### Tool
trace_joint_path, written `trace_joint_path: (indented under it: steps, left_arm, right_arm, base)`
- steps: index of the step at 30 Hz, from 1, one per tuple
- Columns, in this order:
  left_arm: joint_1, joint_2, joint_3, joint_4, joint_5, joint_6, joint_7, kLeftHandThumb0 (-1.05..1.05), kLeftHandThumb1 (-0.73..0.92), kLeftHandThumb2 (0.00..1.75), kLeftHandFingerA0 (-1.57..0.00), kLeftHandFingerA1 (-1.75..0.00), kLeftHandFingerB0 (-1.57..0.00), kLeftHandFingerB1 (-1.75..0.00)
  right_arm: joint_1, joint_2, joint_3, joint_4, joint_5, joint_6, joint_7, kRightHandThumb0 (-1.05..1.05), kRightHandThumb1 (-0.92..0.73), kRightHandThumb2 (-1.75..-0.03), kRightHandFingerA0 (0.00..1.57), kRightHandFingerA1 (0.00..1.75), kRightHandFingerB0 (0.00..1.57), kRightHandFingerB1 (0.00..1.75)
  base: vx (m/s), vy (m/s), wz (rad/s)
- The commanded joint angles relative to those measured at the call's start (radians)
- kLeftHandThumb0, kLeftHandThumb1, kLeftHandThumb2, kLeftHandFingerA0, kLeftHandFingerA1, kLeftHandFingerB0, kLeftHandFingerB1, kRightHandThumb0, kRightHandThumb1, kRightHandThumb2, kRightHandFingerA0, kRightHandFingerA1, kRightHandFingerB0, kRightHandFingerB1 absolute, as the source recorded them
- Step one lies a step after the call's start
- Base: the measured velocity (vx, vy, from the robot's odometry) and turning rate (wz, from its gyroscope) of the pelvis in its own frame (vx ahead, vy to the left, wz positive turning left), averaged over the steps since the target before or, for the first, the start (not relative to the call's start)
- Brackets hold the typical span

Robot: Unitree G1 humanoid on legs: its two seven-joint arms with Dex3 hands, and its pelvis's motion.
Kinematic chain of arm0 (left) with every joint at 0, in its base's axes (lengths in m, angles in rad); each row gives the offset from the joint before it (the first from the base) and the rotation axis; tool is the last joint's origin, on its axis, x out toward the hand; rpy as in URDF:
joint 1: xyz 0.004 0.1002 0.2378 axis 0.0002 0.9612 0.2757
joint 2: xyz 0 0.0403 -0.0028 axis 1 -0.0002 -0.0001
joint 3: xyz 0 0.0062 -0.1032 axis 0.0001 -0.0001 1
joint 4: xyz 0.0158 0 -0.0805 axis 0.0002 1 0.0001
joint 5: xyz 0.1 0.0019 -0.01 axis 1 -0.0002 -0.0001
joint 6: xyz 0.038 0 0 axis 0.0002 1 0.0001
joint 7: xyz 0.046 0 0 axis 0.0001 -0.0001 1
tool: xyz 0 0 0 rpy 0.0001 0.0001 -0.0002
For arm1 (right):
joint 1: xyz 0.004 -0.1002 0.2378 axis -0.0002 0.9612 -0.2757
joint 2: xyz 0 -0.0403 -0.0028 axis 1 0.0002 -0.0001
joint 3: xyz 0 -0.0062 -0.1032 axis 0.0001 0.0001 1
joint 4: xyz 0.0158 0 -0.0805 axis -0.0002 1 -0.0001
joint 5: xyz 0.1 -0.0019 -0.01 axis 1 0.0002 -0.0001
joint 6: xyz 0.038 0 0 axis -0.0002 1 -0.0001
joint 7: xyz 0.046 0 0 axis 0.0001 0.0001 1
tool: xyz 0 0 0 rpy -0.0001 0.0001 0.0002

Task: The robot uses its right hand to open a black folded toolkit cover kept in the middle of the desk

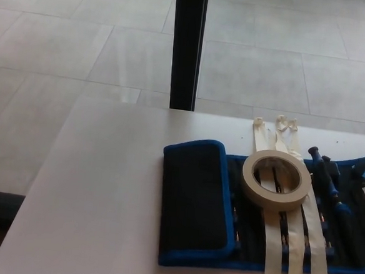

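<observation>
One view is supplied, the head view, and neither robot hand appears in it, so their finger positions cannot be told. The black toolkit cover point(271, 212), edged in blue, lies on the white desk point(97, 194) toward the near right, running off the right edge of the picture. Its left flap point(194, 197) is folded over the body; the right portion lies flat and open, exposing dark tools with blue handles point(330, 182) in their slots. A roll of masking tape point(275, 179) rests flat on the open middle section. Three pale tape strips point(291, 245) run near to far across the cover, passing under the roll. A black post point(189, 46) stands beyond the desk's far edge on the tiled floor point(64, 34).
</observation>
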Motion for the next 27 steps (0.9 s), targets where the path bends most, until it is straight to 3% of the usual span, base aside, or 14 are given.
trace_joint_path:
  steps: [1,3,4,9,10,11,13,14,16,18,19,22,23,27]
  left_arm:
    - [0.025,0.02,0.011,0.001,-0.002,-0.017,0.02,-0.95,0.14,1.35,-0.48,-1.01,-0.47,-1.0]
    - [0.031,0.017,0.031,0.002,-0.022,-0.025,0.01,-1.05,0.21,1.39,-0.46,-1.04,-0.37,-0.97]
    - [0.03,0.019,0.028,0.003,-0.019,-0.024,0.011,-1.05,0.23,1.4,-0.48,-1.05,-0.37,-0.97]
    - [0.027,0.021,0.019,-0.001,-0.01,-0.014,0.016,-0.98,0.16,1.33,-0.4,-0.97,-0.41,-0.95]
    - [0.029,0.021,0.015,0.004,-0.005,-0.019,0.015,-1.03,0.16,1.34,-0.4,-0.96,-0.41,-0.94]
    - [0.03,0.021,0.014,0.005,-0.004,-0.021,0.013,-0.95,0.16,1.33,-0.43,-0.97,-0.41,-0.95]
    - [0.03,0.025,0.021,0.005,-0.011,-0.022,0.007,-0.88,0.05,1.4,-0.48,-1.09,-0.52,-1.09]
    - [0.028,0.031,0.012,0.0,-0.004,-0.014,0.0,-0.88,0.04,1.44,-0.45,-1.1,-0.52,-1.1]
    - [0.028,0.031,0.019,-0.003,-0.01,-0.013,0.001,-0.9,0.16,1.34,-0.52,-1.02,-0.52,-0.99]
    - [0.026,0.035,0.008,-0.007,0.0,-0.009,0.003,-0.91,0.11,1.34,-0.52,-1.02,-0.55,-1.01]
    - [0.028,0.034,0.005,-0.005,0.004,-0.013,0.009,-0.9,0.1,1.37,-0.57,-1.06,-0.57,-1.03]
    - [0.031,0.032,0.01,0.002,0.002,-0.022,0.016,-1.05,0.19,1.45,-0.57,-1.1,-0.52,-1.04]
    - [0.031,0.03,0.012,0.003,0.0,-0.025,0.013,-1.05,0.16,1.4,-0.56,-1.1,-0.54,-1.05]
    - [0.029,0.03,0.018,0.002,-0.006,-0.011,0.011,-0.88,0.06,1.44,-0.4,-1.08,-0.4,-1.07]
  right_arm:
    - [0.036,0.03,-0.511,-0.144,0.597,0.484,0.135,-0.85,-0.92,-0.71,0.38,1.29,0.0,0.07]
    - [0.038,0.027,-0.527,-0.179,0.597,0.472,0.14,-0.98,-0.89,-1.19,0.43,1.11,0.0,0.07]
    - [0.022,0.007,-0.535,-0.159,0.591,0.48,0.147,-0.91,-0.91,-0.74,0.42,1.55,0.01,0.06]
    - [-0.056,-0.056,-0.618,-0.141,0.602,0.446,0.105,-0.79,-0.9,-0.66,0.35,1.52,0.07,0.24]
    - [-0.091,-0.086,-0.634,-0.146,0.59,0.481,0.082,-0.88,-0.76,-1.09,0.56,1.08,0.0,0.11]
    - [-0.099,-0.1,-0.636,-0.157,0.585,0.489,0.091,-0.75,-0.92,-0.69,0.12,1.34,0.0,0.0]
    - [-0.129,-0.14,-0.652,-0.158,0.595,0.493,0.126,-0.74,-0.92,-0.7,0.12,1.2,0.0,0.0]
    - [-0.173,-0.219,-0.643,-0.098,0.567,0.484,0.142,-0.84,-0.83,-1.04,0.4,0.98,0.0,0.0]
    - [-0.21,-0.279,-0.657,-0.035,0.558,0.463,0.14,-0.63,-0.84,-0.65,0.48,1.23,0.14,0.35]
    - [-0.243,-0.338,-0.669,0.059,0.539,0.379,0.115,-0.68,-0.65,-0.98,0.64,1.14,0.26,0.57]
    - [-0.248,-0.372,-0.688,0.117,0.538,0.327,0.107,-0.56,-0.76,-0.65,0.56,1.59,0.5,0.75]
    - [-0.235,-0.432,-0.717,0.232,0.546,0.256,0.144,-0.5,-0.6,-1.04,1.05,1.28,0.65,0.83]
    - [-0.212,-0.435,-0.731,0.234,0.549,0.248,0.149,-0.54,-0.73,-0.66,0.74,1.65,0.55,0.84]
    - [-0.177,-0.458,-0.802,0.347,0.583,0.203,0.094,-0.49,-0.82,-0.64,0.34,1.27,0.2,0.7]
  base:
    - [0.0,0.0,0.0]
    - [0.0,0.0,0.0]
    - [0.0,0.0,0.0]
    - [0.0,0.0,0.0]
    - [0.0,0.0,0.0]
    - [0.0,0.0,0.0]
    - [0.0,0.0,0.0]
    - [0.0,0.0,0.0]
    - [0.0,0.0,0.0]
    - [0.0,0.0,0.0]
    - [0.0,0.0,0.0]
    - [0.0,0.0,0.0]
    - [0.0,0.0,0.0]
    - [0.0,0.0,0.0]
